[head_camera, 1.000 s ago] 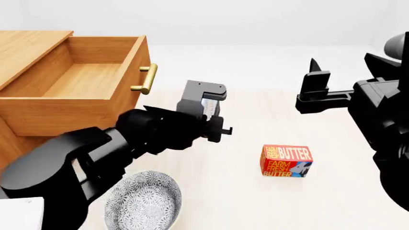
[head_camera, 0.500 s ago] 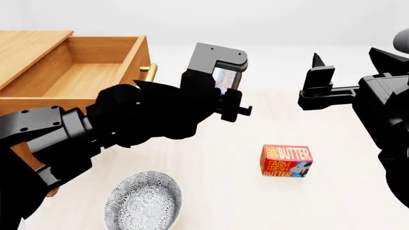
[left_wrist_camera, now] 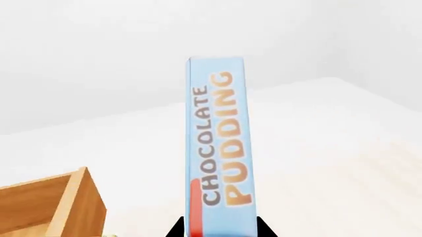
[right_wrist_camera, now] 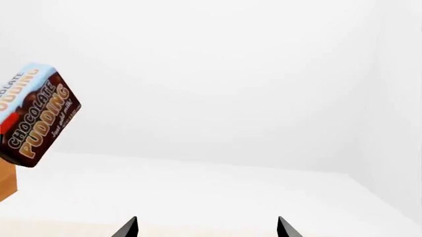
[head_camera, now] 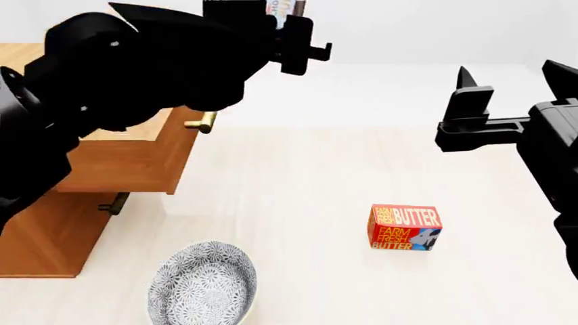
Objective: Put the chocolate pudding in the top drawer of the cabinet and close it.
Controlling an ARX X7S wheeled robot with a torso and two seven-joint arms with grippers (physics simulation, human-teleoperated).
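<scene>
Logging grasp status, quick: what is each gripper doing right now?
Left gripper: shut on the chocolate pudding, lifted in the air.
Right gripper: open, holding nothing.

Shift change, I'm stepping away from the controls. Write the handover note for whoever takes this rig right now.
Left gripper: shut on the chocolate pudding, held raised near the open top drawer.
Right gripper: jaws open, empty, hanging over the floor on the right side.
The top drawer of the cabinet is pulled out; its inside is mostly hidden behind the left arm.
A butter box and a patterned bowl sit on the floor, not part of the job.
Done: drawer open, pudding grasped and lifted.
Left: lower the pudding into the drawer, release, push the drawer shut.
</scene>
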